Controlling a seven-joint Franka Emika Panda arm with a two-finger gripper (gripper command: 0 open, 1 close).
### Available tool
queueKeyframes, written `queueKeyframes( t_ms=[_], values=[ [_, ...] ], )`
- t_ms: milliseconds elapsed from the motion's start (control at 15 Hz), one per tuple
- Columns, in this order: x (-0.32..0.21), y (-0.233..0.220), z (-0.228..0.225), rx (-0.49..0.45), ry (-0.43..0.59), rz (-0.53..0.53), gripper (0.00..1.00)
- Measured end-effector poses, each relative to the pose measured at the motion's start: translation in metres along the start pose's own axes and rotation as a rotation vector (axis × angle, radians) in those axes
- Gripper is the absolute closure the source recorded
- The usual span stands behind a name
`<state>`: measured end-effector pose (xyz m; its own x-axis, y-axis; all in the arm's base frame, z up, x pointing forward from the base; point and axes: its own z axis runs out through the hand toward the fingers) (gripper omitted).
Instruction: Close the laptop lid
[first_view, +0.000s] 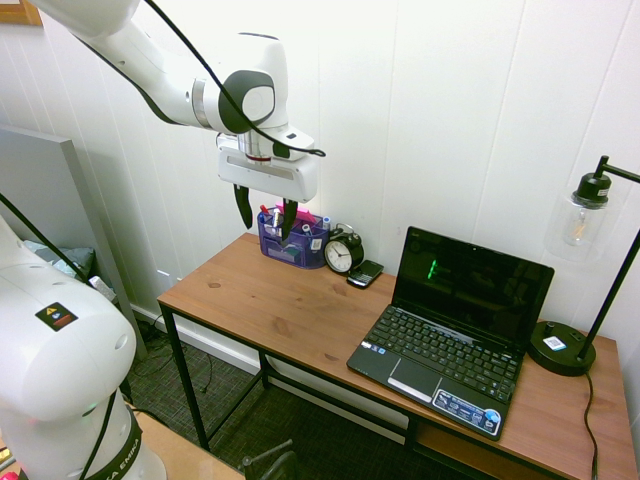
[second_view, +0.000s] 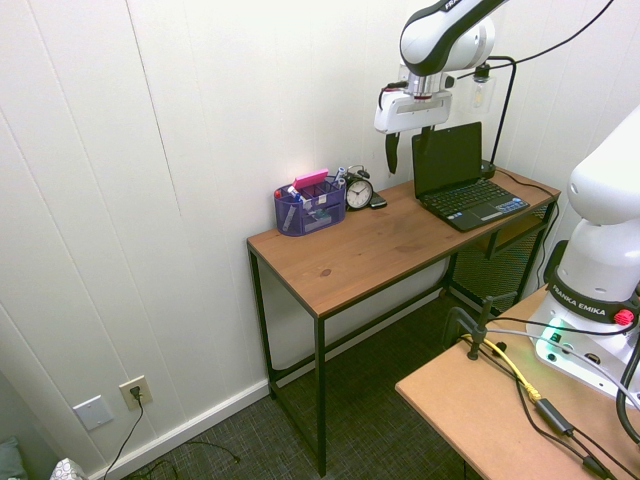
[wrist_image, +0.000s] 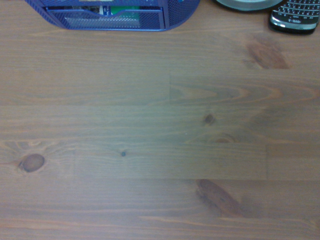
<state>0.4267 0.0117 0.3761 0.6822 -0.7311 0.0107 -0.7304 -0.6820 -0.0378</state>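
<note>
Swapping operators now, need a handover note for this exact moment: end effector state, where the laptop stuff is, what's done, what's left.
End effector: open, empty, hanging high above the wooden desk, near the blue mesh organizer.
Laptop lid: upright, fully open, screen dark with a small green mark. The netbook sits at the desk end by the black lamp, well away from the end effector.
Alarm clock and black phone lie between organizer and laptop.
Done: nothing yet; lid untouched.
Left: move over to the lid, push it down shut.
</note>
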Motion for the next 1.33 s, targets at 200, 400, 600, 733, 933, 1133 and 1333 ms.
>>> queueKeyframes(
  t_ms=[200, 400, 600, 733, 933, 1133, 1333],
  values=[
    [0.004, -0.001, -0.004, 0.015, 0.014, 0.007, 0.00],
    [0.032, 0.009, -0.020, 0.035, 0.054, 0.066, 0.00],
    [0.083, 0.036, -0.039, 0.066, 0.096, 0.156, 0.00],
    [0.124, 0.053, -0.049, 0.092, 0.126, 0.207, 0.00],
    [0.187, 0.075, -0.057, 0.107, 0.148, 0.267, 0.00],
    [0.246, 0.085, -0.053, 0.129, 0.149, 0.299, 1.00],
    [0.294, 0.087, -0.049, 0.148, 0.137, 0.325, 1.00]
  ],
)
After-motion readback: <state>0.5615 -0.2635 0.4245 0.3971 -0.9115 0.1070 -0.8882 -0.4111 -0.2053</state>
